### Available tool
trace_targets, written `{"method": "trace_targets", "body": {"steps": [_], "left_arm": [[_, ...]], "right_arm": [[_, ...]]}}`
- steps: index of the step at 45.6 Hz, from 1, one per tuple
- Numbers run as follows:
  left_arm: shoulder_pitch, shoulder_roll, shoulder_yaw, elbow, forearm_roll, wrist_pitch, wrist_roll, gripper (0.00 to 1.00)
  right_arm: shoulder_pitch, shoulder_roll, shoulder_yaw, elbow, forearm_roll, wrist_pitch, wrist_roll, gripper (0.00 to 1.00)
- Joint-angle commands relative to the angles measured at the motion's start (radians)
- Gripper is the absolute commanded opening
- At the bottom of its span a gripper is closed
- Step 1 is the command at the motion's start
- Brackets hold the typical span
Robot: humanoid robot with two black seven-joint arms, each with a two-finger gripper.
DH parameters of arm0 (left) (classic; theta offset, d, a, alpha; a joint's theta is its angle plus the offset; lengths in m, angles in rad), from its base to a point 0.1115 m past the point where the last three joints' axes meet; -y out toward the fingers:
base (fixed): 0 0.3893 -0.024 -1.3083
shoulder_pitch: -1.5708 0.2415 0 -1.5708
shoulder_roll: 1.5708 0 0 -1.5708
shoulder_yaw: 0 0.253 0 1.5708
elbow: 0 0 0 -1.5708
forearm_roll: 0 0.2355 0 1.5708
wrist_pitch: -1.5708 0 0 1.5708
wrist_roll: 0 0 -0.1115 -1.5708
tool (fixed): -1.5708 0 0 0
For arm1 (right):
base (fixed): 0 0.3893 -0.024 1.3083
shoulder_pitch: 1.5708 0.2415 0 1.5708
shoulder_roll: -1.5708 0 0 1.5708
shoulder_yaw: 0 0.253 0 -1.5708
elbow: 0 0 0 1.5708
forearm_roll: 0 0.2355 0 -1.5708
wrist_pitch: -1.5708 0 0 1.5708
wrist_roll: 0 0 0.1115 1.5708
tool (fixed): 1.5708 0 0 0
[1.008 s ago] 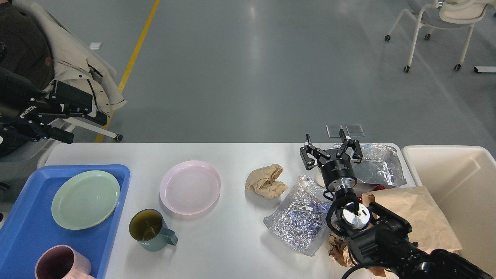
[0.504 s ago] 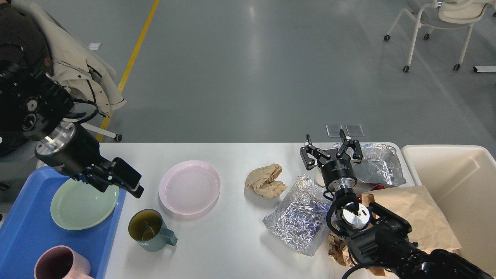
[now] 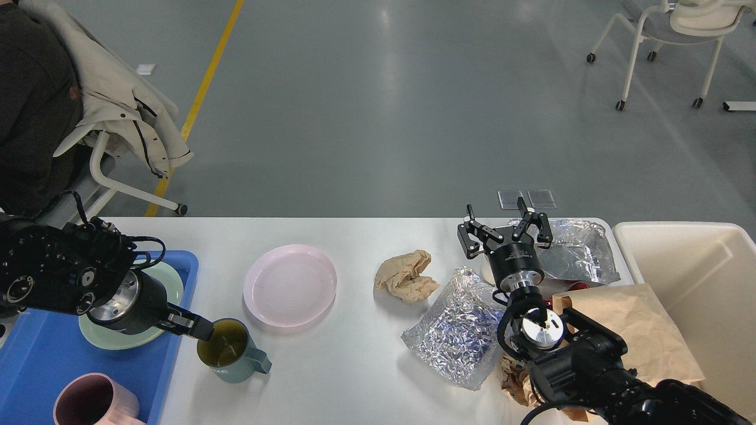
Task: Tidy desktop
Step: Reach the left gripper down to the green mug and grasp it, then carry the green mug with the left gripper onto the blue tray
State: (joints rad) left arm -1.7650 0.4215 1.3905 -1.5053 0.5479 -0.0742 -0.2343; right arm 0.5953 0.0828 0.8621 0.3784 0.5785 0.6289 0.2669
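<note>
Lowered since before, my left gripper [image 3: 198,328] is just above the teal mug [image 3: 230,352]; jaws unclear. Right gripper [image 3: 505,227]: jaws apart.

Left end effector [image 3: 198,329] at the rim of a teal mug [image 3: 230,350] on the white desktop [image 3: 354,366], beside a pink plate [image 3: 290,285].

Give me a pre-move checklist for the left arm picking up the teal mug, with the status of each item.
1. Left gripper at the teal mug rim: ok.
2. Fingers astride the rim: cannot tell.
3. Mug upright on the desktop: ok.
4. Mug empty: cannot tell; inside looks dark.
5. Free spot in the blue tray, between green plate and pink mug: ok.
6. Right gripper open and clear of the mug: ok.
</note>
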Motion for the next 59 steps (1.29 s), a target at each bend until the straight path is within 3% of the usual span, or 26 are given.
{"method": "trace_targets", "body": {"steps": [1, 16, 20, 31, 42, 44, 50, 59], "left_arm": [[0.048, -0.004, -0.030, 0.004, -0.002, 0.028, 0.039, 0.60], [0.159, -0.064, -0.042, 0.066, -0.005, 0.106, 0.069, 0.53], [0.185, -0.079, -0.042, 0.086, -0.006, 0.113, 0.070, 0.47], [0.234, -0.093, -0.042, 0.114, -0.008, 0.140, 0.075, 0.01], [0.216, -0.082, -0.060, 0.109, -0.008, 0.122, 0.052, 0.00], [0.188, -0.067, -0.061, 0.099, -0.006, 0.111, 0.032, 0.00], [0.030, 0.006, -0.051, 0.025, 0.000, 0.018, 0.004, 0.00], [-0.324, 0.210, -0.047, -0.007, 0.030, -0.301, -0.020, 0.00]], "right_arm": [[0.000, 0.000, 0.000, 0.001, 0.000, 0.000, 0.000, 1.00], [0.000, 0.000, 0.000, -0.001, 0.000, 0.000, 0.000, 1.00], [0.000, 0.000, 0.000, -0.001, 0.000, 0.000, 0.000, 1.00], [0.000, 0.000, 0.000, -0.001, 0.000, 0.000, 0.000, 1.00], [0.000, 0.000, 0.000, 0.001, 0.000, 0.000, 0.000, 1.00], [0.000, 0.000, 0.000, 0.001, 0.000, 0.000, 0.000, 1.00], [0.000, 0.000, 0.000, -0.001, 0.000, 0.000, 0.000, 1.00], [0.000, 0.000, 0.000, 0.001, 0.000, 0.000, 0.000, 1.00]]}}
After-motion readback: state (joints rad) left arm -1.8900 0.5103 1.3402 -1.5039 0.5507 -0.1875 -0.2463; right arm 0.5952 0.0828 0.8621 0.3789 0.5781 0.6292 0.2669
